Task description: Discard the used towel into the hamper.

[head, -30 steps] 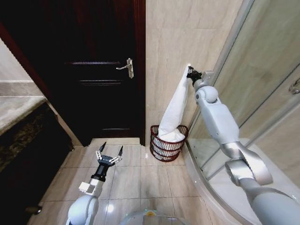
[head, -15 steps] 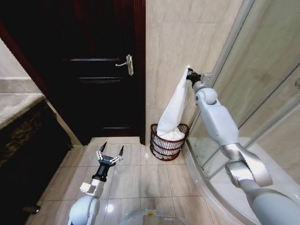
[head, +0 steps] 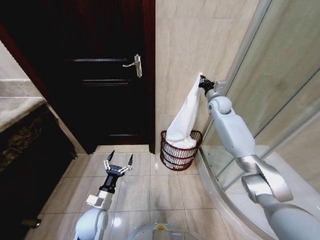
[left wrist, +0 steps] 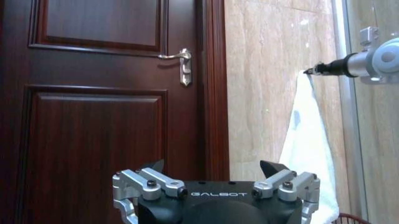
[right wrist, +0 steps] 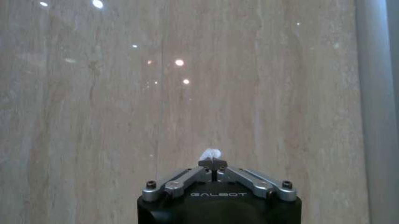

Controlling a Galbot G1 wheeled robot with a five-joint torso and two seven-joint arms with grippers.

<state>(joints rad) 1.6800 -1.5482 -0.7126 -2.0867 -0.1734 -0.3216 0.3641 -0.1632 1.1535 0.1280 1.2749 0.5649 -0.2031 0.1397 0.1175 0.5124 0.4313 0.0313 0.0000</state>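
Note:
A white towel (head: 185, 117) hangs long and limp from my right gripper (head: 202, 81), which is shut on its top corner high beside the beige tiled wall. The towel's lower end rests inside the hamper (head: 178, 156), a low reddish-brown wire basket on the floor at the foot of that wall. In the right wrist view a small tuft of towel (right wrist: 211, 153) pokes out between the closed fingertips. The left wrist view shows the towel (left wrist: 307, 147) and the right gripper (left wrist: 309, 72) from afar. My left gripper (head: 119, 161) is open, held well above the floor tiles in front of the door.
A dark wooden door (head: 100, 75) with a metal handle (head: 135, 64) stands closed left of the hamper. A curved glass shower enclosure (head: 280, 100) with a raised rim (head: 210, 175) lies to the right. A stone counter (head: 20, 107) is at the left.
The towel's lower end has settled a little deeper into the hamper. My right gripper sits slightly lower in the picture; part of the shift is the camera moving. The left arm is still.

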